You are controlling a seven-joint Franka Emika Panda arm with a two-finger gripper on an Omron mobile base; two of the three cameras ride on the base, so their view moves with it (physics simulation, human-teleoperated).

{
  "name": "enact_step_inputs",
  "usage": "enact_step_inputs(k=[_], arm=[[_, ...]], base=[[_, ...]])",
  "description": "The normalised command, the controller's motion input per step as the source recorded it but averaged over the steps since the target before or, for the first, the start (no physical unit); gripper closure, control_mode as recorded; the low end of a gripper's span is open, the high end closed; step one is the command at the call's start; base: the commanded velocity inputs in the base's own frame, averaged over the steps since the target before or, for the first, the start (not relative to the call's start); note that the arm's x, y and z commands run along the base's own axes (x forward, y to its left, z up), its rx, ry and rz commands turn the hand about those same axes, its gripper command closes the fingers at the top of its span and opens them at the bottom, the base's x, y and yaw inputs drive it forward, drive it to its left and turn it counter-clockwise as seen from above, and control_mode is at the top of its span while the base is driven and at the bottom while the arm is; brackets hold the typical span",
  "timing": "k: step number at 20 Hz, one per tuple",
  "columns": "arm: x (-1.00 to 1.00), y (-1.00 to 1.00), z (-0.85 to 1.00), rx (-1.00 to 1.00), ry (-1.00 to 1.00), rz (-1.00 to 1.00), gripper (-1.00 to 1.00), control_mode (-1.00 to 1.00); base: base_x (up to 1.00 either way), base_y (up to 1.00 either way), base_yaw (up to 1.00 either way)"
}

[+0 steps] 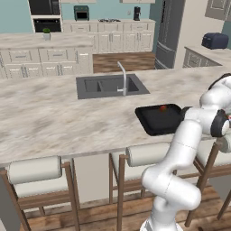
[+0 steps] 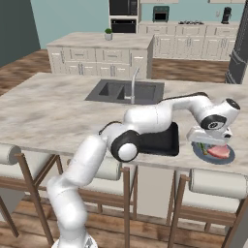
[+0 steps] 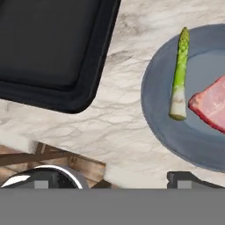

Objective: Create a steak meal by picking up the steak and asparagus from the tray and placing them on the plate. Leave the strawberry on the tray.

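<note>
We see a simulated kitchen with a long marble worktop [image 1: 54, 117] and a sink [image 1: 110, 85] set into it. A white robot arm reaches across the worktop to its far right end.

In the hand view, the asparagus [image 3: 179, 74], a thin green stalk with a pale base, lies on the left part of the grey-blue plate [image 3: 160, 118]. The steak [image 3: 213, 105], a pinkish-red slab, lies on the plate just to the right of the stalk, close to it but apart from it. The black tray [image 3: 57, 48] sits on the worktop to the left of the plate, with a strip of marble between them.

The jaws [image 3: 116, 178] stand wide apart and hold nothing. Their two dark tips show at the bottom of the hand view, one at the left, one at the right. The asparagus lies above the right tip, clear of both.

In the left base view, the strawberry [image 1: 163, 108], small and red, rests on the tray near its far rim. In the right base view, the hand hangs directly over the plate at the worktop's near edge.
</note>
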Motion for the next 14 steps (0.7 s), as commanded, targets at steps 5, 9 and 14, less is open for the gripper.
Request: enact_step_inputs(k=[5, 9, 14], arm=[[-0.77, 1.0, -0.02, -0.28, -0.13, 0.06, -1.0, -1.0], [-0.52, 1.0, 0.47, -0.26, -0.18, 0.1, -1.0, -1.0], [-0.6, 0.97, 0.7, -0.21, -0.28, 0.06, -1.0, -1.0]], base=[[0.0, 0.0, 0.0], [0.0, 0.0, 0.0], [0.0, 0.0, 0.0]])
